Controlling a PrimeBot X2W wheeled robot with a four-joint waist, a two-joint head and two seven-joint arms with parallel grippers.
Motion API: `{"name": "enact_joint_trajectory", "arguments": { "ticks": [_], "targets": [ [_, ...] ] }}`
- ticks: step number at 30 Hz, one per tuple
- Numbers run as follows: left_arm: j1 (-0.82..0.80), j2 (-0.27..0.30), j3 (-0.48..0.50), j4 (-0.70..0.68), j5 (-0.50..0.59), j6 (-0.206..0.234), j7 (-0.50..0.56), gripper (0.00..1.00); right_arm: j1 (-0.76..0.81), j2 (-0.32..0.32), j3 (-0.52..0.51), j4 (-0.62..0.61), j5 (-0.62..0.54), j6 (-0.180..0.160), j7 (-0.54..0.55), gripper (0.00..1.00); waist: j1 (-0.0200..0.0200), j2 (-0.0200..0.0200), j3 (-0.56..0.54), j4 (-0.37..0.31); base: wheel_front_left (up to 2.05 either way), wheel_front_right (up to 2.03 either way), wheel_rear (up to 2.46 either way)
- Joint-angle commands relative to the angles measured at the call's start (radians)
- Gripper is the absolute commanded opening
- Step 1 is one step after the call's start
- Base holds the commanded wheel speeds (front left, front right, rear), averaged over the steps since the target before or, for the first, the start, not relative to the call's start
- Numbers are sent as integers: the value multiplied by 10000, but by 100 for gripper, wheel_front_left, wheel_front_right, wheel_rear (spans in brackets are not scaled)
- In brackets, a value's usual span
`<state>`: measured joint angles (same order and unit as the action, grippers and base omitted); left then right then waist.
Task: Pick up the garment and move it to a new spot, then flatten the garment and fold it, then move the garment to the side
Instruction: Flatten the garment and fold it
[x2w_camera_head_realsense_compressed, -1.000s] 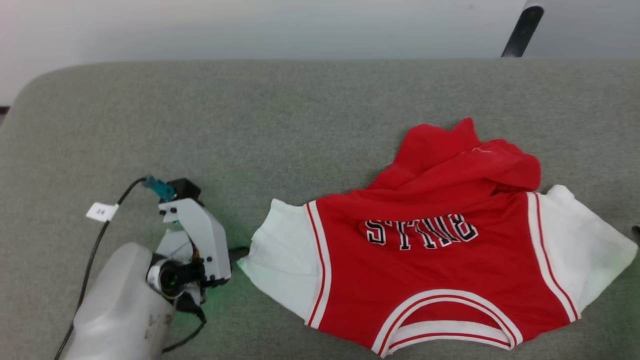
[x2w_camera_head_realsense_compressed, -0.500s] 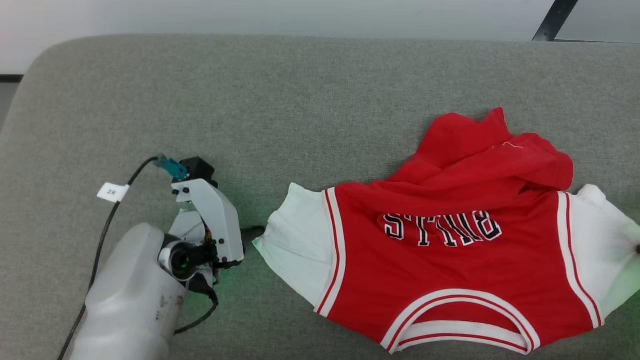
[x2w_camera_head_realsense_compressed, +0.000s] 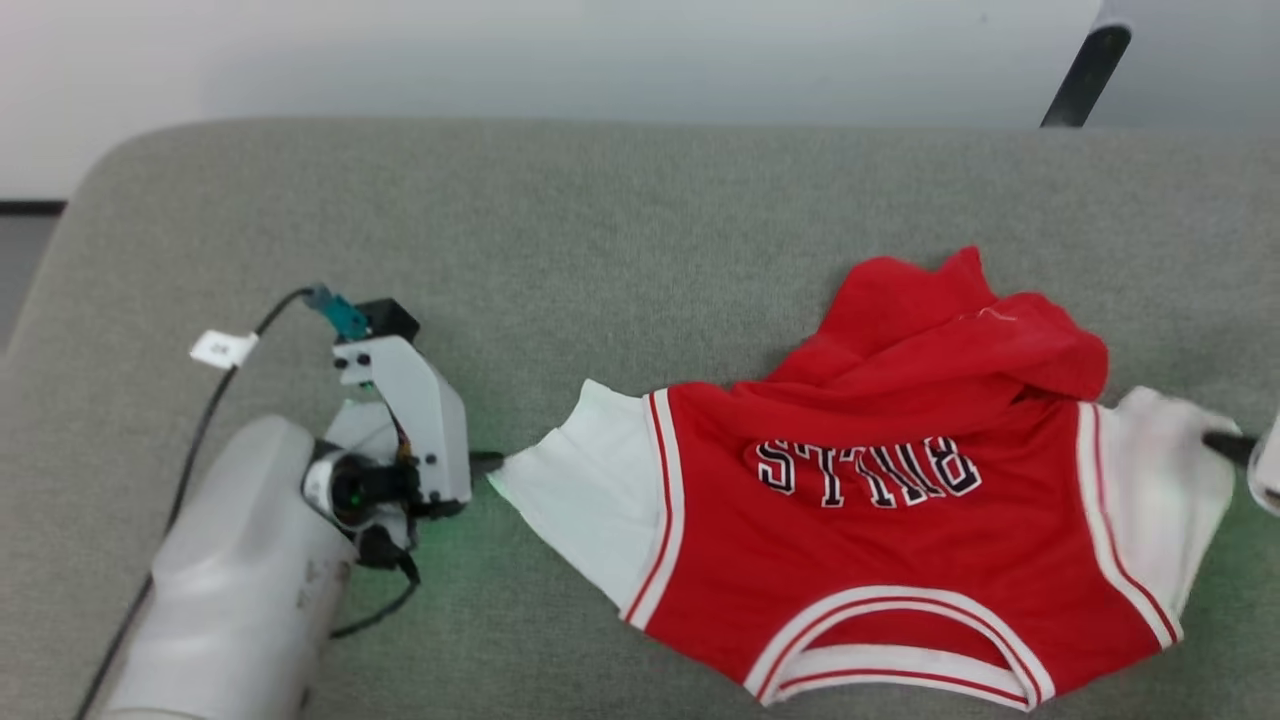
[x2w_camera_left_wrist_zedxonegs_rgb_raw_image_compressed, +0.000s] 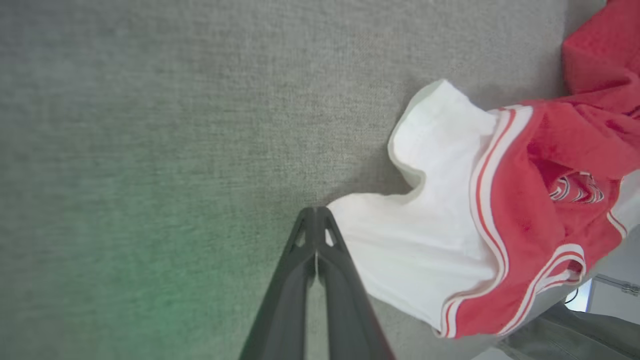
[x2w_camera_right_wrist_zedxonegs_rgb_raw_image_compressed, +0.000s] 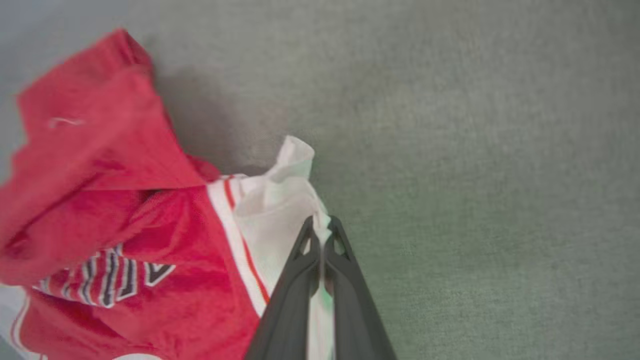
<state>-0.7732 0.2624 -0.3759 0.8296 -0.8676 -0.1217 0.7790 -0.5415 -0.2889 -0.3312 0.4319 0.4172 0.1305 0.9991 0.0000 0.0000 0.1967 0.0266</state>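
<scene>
Jaws of the right gripper (x2w_camera_right_wrist_zedxonegs_rgb_raw_image_compressed: 320, 222), spread a second ago, are now pressed together on the white sleeve (x2w_camera_right_wrist_zedxonegs_rgb_raw_image_compressed: 280, 200) at the robot's right, which is bunched by them. Jaws of the left gripper (x2w_camera_left_wrist_zedxonegs_rgb_raw_image_compressed: 316, 215) are kept shut, apparently on the corner of the other sleeve (x2w_camera_left_wrist_zedxonegs_rgb_raw_image_compressed: 400, 240). The red basketball jersey (x2w_camera_head_realsense_compressed: 900, 540) is laid on the grey bench (x2w_camera_head_realsense_compressed: 500, 220), lettering upward. With both sleeves held, lifting can probably be begun.

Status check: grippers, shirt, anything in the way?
Left gripper shut on one white sleeve's corner. Right gripper shut on the other sleeve. Garment on grey cushion, red body bunched above the lettering, not yet flat.
</scene>
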Motion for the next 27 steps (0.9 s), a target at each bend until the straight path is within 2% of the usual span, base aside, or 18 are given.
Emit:
{"name": "enact_joint_trajectory", "arguments": {
  "ticks": [1,8,14,19,27],
  "targets": [
    [-192,95,1,-31,52,71,56,0,-132,93,54,-122,99,4,71,0,0,0,-455,-15,0,0,0],
    [-1181,142,-142,-510,129,179,721,0,-1070,681,188,-1176,939,4,643,0,0,0,-1353,21,0,0,0],
    [-2212,102,-170,-928,251,270,765,0,-2178,1119,184,-1447,784,4,346,0,0,0,-1840,50,0,0,0],
    [-3217,230,-61,-996,489,365,384,0,-3339,1407,414,-1308,548,4,-486,0,0,0,-1937,6,0,0,0],
    [-4626,459,130,-615,917,579,-626,0,-4967,1260,1853,-456,492,4,-2360,0,0,0,-1890,-123,0,0,0]
  ]
}}
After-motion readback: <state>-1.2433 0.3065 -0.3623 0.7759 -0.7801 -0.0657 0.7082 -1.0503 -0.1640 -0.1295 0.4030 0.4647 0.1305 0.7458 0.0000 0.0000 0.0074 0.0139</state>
